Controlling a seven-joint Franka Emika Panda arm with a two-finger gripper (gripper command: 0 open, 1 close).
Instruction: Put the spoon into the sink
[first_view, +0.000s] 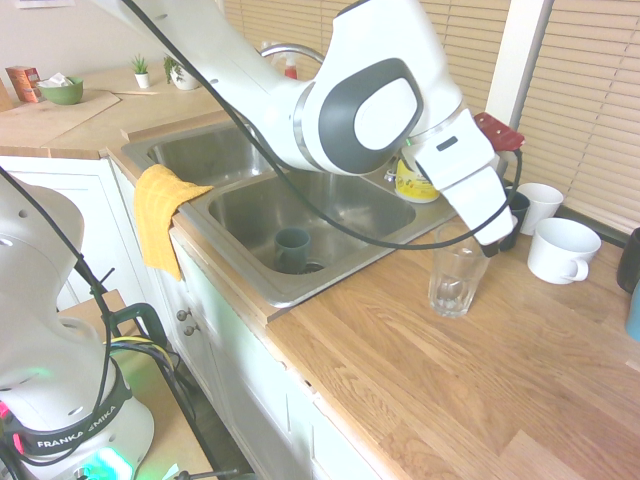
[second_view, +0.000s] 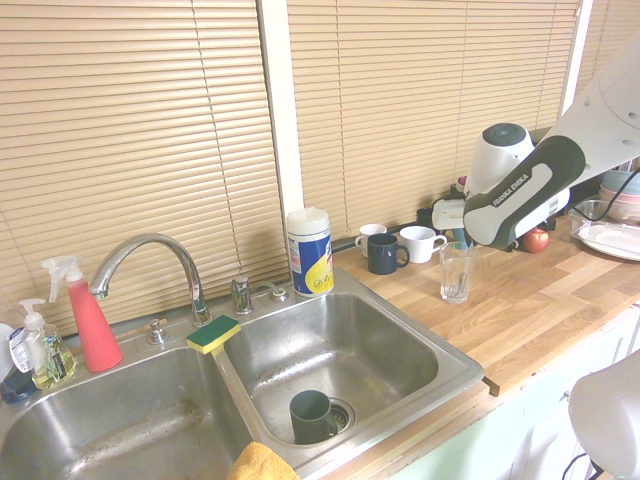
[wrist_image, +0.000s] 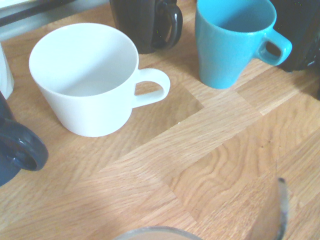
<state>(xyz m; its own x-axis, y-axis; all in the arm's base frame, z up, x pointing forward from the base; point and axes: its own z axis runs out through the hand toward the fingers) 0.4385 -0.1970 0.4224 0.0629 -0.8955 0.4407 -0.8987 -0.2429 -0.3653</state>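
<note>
A grey mug (second_view: 312, 416) is standing over the drain in the right basin of the stainless steel sink (second_view: 440, 385), and a yellow cloth (first_view: 162, 215) is hanging over the sink's front edge. On the wooden counter (first_view: 500, 400) beside the sink, a clear drinking glass (first_view: 457, 272) is standing upright. The gripper (first_view: 492, 243) is hovering just above the glass's rim; its fingers are hiding behind the wrist, so how far apart they are cannot be told. In the wrist view a slim, shiny sliver (wrist_image: 282, 207) is rising from the bottom edge, probably the spoon, though whether it is gripped is unclear. Beyond, a wide white mug (first_view: 562, 250), a dark mug (second_view: 384, 254) and a blue mug (wrist_image: 235, 42) are crowding the counter.
</note>
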